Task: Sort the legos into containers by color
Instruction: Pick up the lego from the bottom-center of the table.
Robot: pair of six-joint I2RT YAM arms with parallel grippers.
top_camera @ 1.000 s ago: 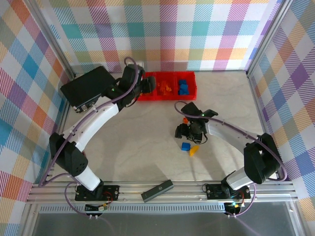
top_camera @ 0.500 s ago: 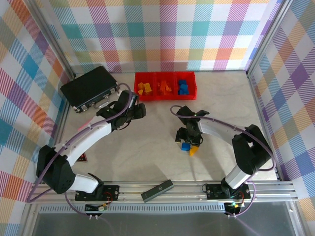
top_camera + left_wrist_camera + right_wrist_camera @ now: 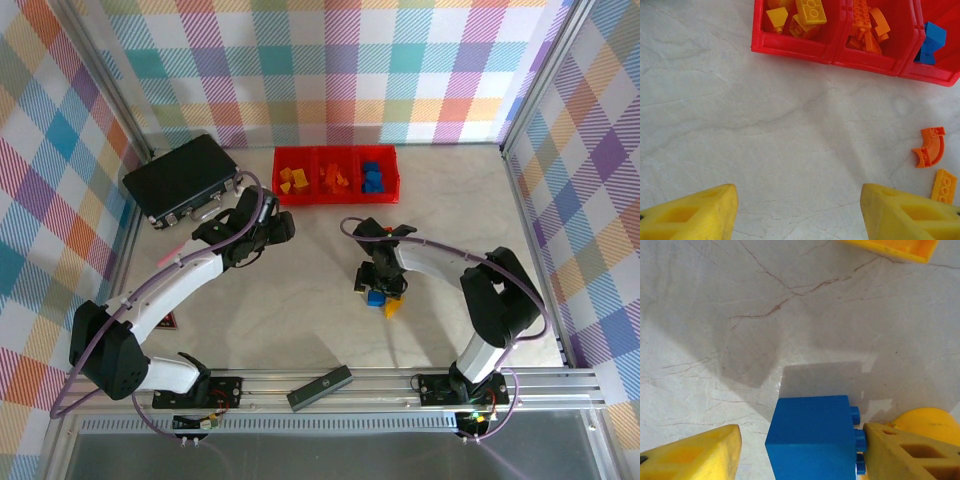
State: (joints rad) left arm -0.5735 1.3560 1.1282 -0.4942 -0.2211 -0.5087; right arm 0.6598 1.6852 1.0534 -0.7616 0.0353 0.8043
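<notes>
Nearest me, a black bar (image 3: 320, 388) lies on the rail between the two arm bases.

Farther in, right of centre on the tabletop (image 3: 300, 310), my right end effector (image 3: 801, 430) is down over a blue brick (image 3: 810, 447). Its jaws stand open and straddle the brick. On the wrist camera the right finger (image 3: 910, 455) sits against the brick's studs. A strip of tabletop shows between the left finger (image 3: 690, 455) and the brick's flat side, so I don't have it gripped. The brick rests on the tabletop. Just right of it lies a rounded yellow brick (image 3: 394, 307), right beside that finger. I can't tell whether they touch.

Farther and to the left, my left end effector (image 3: 798, 197) points down at bare tabletop, jaws wide open with nothing between them. Its wrist camera shows two loose pieces off to the right, on the near side of the bins. One is a curved orange brick (image 3: 929, 152) and the other a flat yellow brick (image 3: 944, 186), close together but apart.

At the far side, three red bins (image 3: 790, 49) stand joined in a row. The left bin holds yellow bricks (image 3: 810, 11), the middle one orange bricks (image 3: 867, 25), and the right one blue bricks (image 3: 372, 178). Left of the bins, a black case (image 3: 182, 178) sits by the far left corner.
</notes>
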